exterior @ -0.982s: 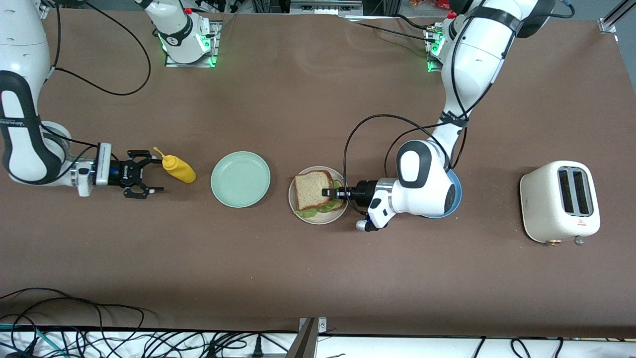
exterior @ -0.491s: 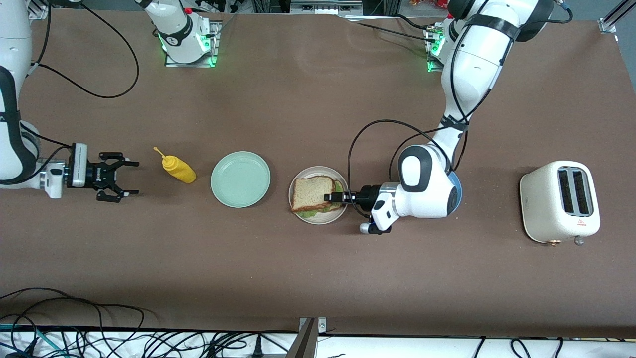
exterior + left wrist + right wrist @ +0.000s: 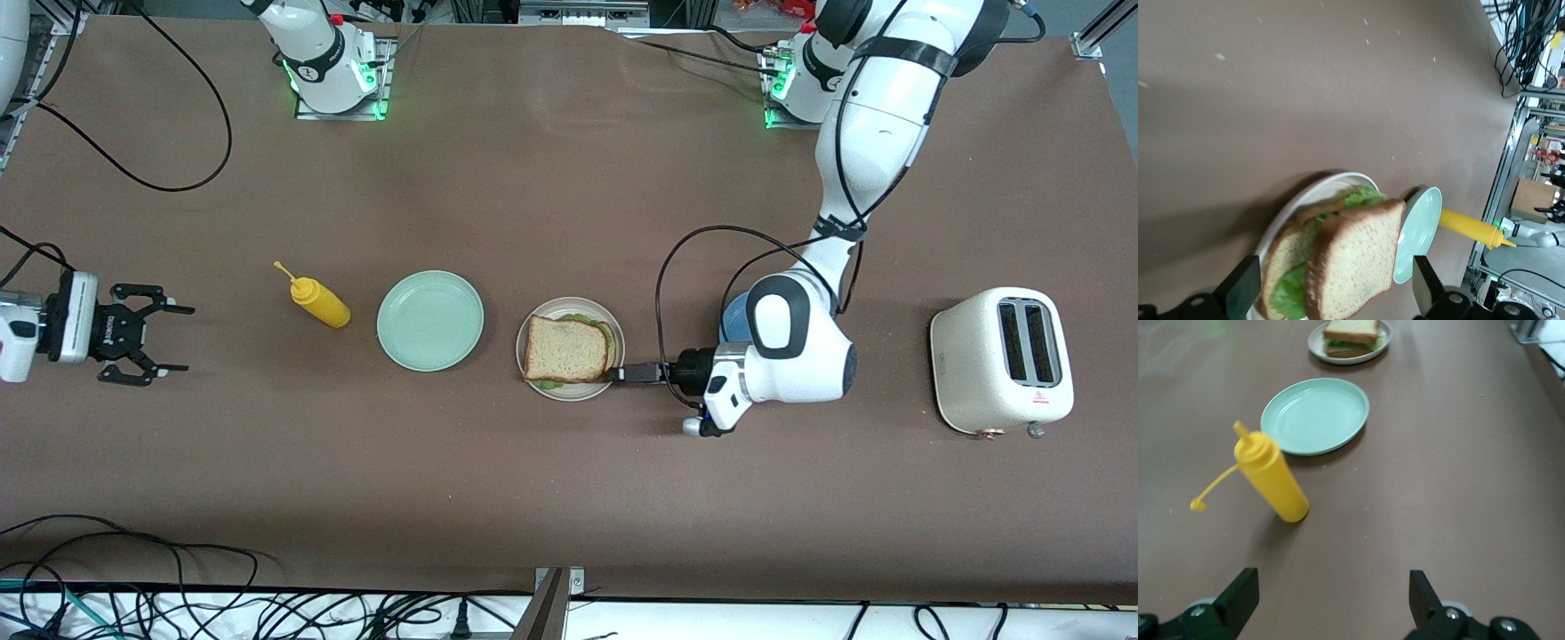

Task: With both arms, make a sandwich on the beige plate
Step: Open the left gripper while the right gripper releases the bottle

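Tabletop [image 3: 569, 178] carries everything in one row across the middle of the front view.

Left arm [image 3: 800, 356] reaches in low from its base. Its jaws sit at about four o'clock of the beige plate [image 3: 582, 394], just off the rim. The left wrist view shows them spread wide and pinching nothing, with the bread clear of both fingers.

Right arm [image 3: 13, 338] is drawing back at its own end of the tabletop, at nine o'clock of the yellow bottle [image 3: 322, 302] and well apart from it. Its jaws are spread too, and empty.

Toaster [image 3: 1000, 360] stands at three o'clock of the left arm, slots empty, untouched.

Blue plate [image 3: 731, 322] is mostly hidden under the left arm. Cannot tell if anything is on it.

Mint green plate [image 3: 430, 320] lies at nine o'clock of the beige plate, nothing on it.

Sandwich [image 3: 567, 347] lies on the beige plate, stacked as bread, green lettuce, bread. The top slice lies roughly square on the stack, and lettuce pokes out at twelve and six o'clock.

Progress, judged: assembly looks finished, top slice placed and let go. What's left is probably only backing the left arm away. Nothing else on the tabletop looks like it needs adding.
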Controlling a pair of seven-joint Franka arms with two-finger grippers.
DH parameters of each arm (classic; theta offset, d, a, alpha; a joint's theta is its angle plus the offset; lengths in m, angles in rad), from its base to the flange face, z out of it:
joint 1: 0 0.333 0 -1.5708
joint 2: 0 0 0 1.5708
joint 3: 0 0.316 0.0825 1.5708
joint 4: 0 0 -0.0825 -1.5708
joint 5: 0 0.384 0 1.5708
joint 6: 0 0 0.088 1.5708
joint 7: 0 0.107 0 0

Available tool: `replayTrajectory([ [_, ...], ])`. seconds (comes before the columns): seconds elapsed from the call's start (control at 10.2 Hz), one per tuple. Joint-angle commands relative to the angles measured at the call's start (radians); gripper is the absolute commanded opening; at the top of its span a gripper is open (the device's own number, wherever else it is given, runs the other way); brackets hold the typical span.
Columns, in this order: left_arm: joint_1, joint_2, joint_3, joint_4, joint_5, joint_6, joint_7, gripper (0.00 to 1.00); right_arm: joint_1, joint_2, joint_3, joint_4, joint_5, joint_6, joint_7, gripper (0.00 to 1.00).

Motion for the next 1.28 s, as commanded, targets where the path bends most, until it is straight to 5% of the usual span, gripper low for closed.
replayTrajectory([
  [0.0,-0.003,-0.015,0.088,0.015,0.040,-0.005,0.014,1.00,0.065,-0.030,0.005,0.065,-0.091,-0.025,0.264,1.00],
  [0.29,0.011,-0.096,0.111,0.010,0.437,-0.018,-0.209,1.00,0.142,-0.033,0.002,0.180,-0.236,-0.025,0.576,1.00],
  [0.59,0.012,-0.128,0.113,0.009,0.600,-0.025,-0.314,1.00,0.200,-0.076,-0.004,0.240,-0.359,-0.025,0.811,1.00],
  [0.79,0.015,-0.158,0.134,0.009,0.744,-0.071,-0.314,1.00,0.285,-0.121,-0.006,0.246,-0.537,0.009,1.024,1.00],
  [1.18,0.057,-0.191,0.162,0.010,0.890,-0.105,-0.305,1.00,0.317,-0.333,0.026,0.025,-0.637,0.021,1.559,1.00],
])
